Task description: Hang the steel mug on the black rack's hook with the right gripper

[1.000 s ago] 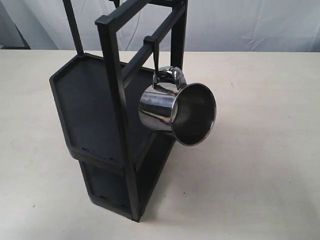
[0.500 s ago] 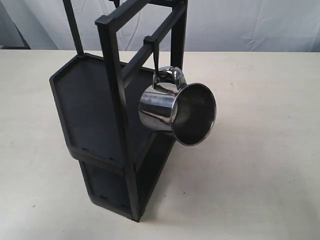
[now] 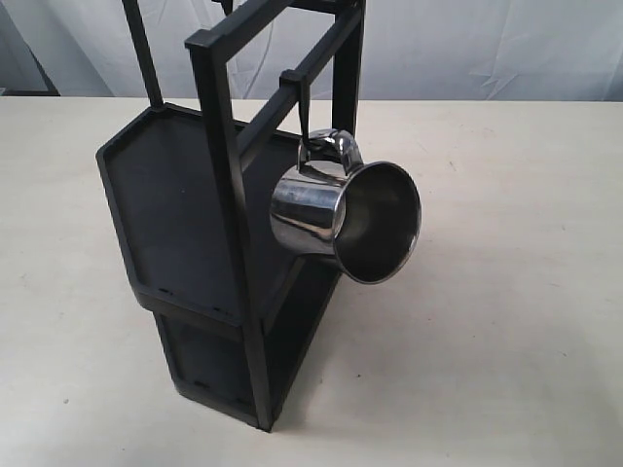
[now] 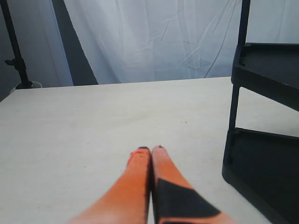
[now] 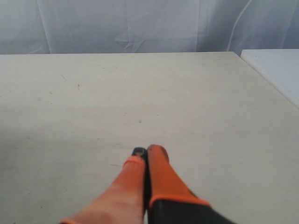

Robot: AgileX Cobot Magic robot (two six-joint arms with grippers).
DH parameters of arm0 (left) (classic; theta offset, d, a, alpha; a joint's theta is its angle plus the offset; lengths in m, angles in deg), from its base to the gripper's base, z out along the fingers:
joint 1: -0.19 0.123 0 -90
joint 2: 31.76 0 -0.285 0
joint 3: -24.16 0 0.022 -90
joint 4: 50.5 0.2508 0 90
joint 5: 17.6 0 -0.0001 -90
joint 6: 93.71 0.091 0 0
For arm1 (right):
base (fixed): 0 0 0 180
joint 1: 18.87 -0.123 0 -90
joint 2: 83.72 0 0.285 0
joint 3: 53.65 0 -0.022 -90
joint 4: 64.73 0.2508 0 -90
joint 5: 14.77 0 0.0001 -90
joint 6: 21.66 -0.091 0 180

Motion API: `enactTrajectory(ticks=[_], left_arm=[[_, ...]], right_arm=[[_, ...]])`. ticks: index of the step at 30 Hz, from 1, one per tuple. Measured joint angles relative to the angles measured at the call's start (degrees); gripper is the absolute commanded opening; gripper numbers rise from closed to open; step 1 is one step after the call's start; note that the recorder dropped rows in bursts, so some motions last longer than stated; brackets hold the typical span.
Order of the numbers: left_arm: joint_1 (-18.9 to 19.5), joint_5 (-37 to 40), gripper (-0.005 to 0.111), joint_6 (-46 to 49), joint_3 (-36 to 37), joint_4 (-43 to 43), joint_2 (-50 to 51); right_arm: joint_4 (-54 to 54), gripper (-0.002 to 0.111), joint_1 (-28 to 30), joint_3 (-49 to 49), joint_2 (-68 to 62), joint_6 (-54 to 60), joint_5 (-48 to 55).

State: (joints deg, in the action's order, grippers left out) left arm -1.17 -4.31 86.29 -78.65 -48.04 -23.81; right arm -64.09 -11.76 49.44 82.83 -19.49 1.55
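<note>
The steel mug (image 3: 341, 219) hangs by its looped handle from the slim black hook (image 3: 307, 112) on a crossbar of the black rack (image 3: 209, 233), its open mouth tilted toward the lower right. No gripper shows in the exterior view. In the right wrist view my right gripper (image 5: 148, 150) is shut with nothing between its orange fingers, low over bare table, and neither mug nor rack is visible there. My left gripper (image 4: 150, 149) is also shut and empty, with the black rack (image 4: 261, 140) a short way off to its side.
The pale table (image 3: 506, 321) stretches around the rack. A white cloth backdrop (image 3: 487, 44) hangs behind it. A second white surface (image 5: 275, 70) adjoins the table at one edge in the right wrist view. A dark stand pole (image 4: 14, 46) is beyond the table in the left wrist view.
</note>
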Motion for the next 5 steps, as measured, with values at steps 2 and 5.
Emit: enactTrajectory(ticks=[2, 5], left_arm=[[0.0, 0.0, 0.002, 0.0, 0.0, 0.0, 0.0], [0.12, 0.0, 0.002, 0.0, 0.0, 0.0, 0.0]], right_arm=[[0.0, -0.001, 0.0, 0.0, 0.0, 0.0, 0.0], [0.0, -0.001, 0.0, 0.0, 0.0, 0.0, 0.0]])
